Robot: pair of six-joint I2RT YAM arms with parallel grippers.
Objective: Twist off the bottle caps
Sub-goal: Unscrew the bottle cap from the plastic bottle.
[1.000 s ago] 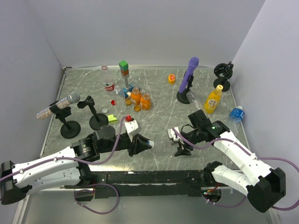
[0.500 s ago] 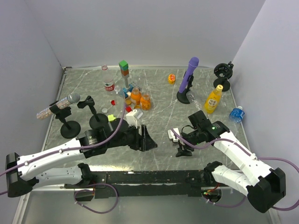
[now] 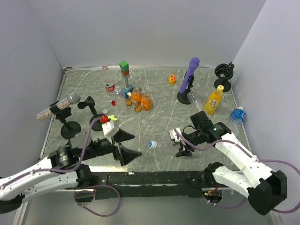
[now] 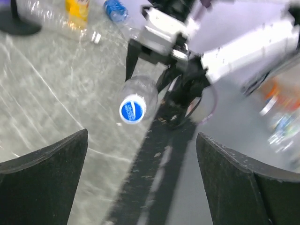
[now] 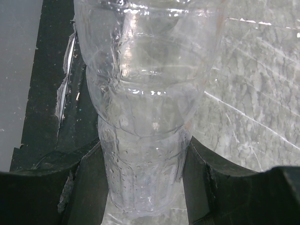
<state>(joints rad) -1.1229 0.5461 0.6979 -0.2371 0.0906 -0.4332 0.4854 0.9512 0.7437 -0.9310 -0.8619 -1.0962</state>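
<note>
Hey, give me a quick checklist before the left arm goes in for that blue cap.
1. Right gripper shut on the clear bottle: ok.
2. Blue cap seated on the bottle's neck: ok.
3. Left gripper open wide enough for the cap: ok.
4. Cap end-on to the left wrist camera, roughly between the two fingers: ok.
5. How tight the cap is: cannot tell.
</note>
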